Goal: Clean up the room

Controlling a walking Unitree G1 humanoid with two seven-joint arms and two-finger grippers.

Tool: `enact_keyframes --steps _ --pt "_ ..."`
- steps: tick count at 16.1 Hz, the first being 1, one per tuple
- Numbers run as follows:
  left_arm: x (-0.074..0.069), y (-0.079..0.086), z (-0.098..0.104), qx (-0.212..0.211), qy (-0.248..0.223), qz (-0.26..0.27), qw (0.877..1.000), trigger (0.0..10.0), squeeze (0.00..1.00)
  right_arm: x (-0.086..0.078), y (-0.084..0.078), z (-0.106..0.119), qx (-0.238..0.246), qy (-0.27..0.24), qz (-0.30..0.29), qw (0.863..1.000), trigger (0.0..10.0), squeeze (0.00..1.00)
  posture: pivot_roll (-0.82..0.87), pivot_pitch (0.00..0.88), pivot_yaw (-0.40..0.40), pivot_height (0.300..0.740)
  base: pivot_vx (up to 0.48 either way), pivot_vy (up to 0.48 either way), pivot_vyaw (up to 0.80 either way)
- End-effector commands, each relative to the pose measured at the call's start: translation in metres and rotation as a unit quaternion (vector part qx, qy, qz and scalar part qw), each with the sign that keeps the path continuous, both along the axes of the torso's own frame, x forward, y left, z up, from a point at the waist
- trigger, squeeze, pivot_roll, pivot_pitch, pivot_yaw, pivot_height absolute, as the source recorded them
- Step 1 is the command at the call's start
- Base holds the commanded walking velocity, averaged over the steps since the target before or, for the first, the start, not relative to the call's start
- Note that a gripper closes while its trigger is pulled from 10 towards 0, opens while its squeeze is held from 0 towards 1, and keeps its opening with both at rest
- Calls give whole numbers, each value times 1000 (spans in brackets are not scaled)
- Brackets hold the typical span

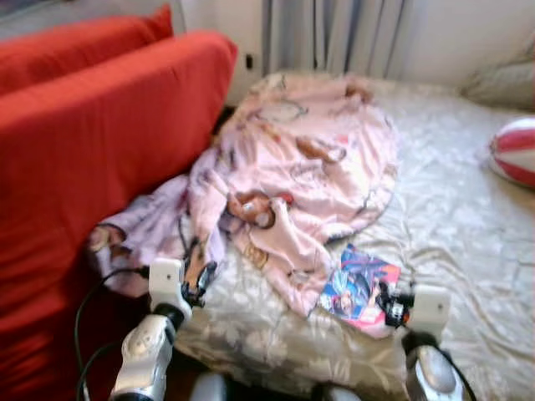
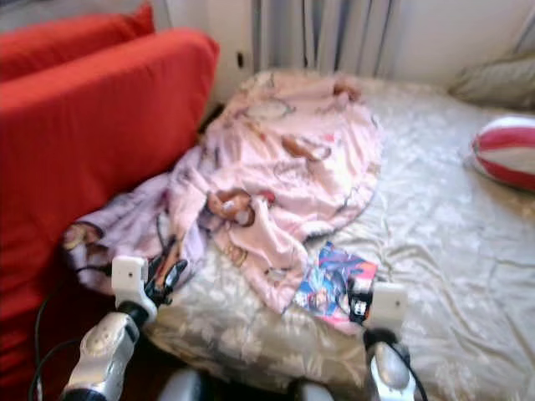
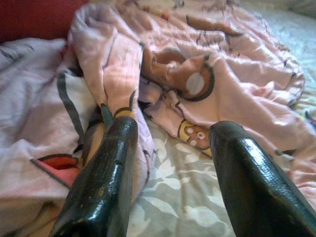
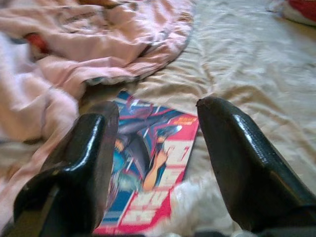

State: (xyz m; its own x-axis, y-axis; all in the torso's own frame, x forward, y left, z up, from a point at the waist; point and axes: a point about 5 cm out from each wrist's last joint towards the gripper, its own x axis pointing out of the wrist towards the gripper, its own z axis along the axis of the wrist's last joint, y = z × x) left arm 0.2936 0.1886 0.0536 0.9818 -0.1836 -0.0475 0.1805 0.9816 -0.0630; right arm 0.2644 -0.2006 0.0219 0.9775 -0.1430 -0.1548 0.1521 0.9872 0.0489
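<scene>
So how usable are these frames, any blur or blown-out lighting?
Both eye views are soft throughout, with the pink blanket washed out by bright light near the curtains. Left wrist view is sharper: the left claw is open with glare on its fingers. Right wrist view blurs at its near edge, smearing the comic book below the open right claw.

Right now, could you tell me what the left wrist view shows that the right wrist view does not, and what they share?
Left wrist view: the open left gripper at a fold of the pink blanket printed with bears, and the red sofa behind it. Right wrist view: the open right gripper over a colourful comic book lying flat, with a red-and-white striped cushion far off. Both: the pink blanket and the grey floral bedspread.
</scene>
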Motion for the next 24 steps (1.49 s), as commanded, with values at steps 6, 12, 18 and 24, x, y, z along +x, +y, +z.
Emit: enact_keyframes --steps 6,12,18,24 --pt "-3 1 -1 -2 3 -1 1000 10000 0 -7 -20 -27 88 89 -110 986 10000 1000 2 61 8 601 0 0 0" --pt "-2 1 3 -2 -1 -2 1000 10000 0 31 -10 -8 115 80 -55 989 10000 1000 22 87 16 601 0 0 0" --pt "0 -5 11 -7 -10 -11 1000 10000 0 50 -9 1 100 131 -46 985 10000 1000 62 129 30 601 0 0 0" --pt "5 -17 44 -21 -56 -30 998 10000 0 72 8 20 112 121 -20 986 10000 0 118 213 42 601 0 0 0"
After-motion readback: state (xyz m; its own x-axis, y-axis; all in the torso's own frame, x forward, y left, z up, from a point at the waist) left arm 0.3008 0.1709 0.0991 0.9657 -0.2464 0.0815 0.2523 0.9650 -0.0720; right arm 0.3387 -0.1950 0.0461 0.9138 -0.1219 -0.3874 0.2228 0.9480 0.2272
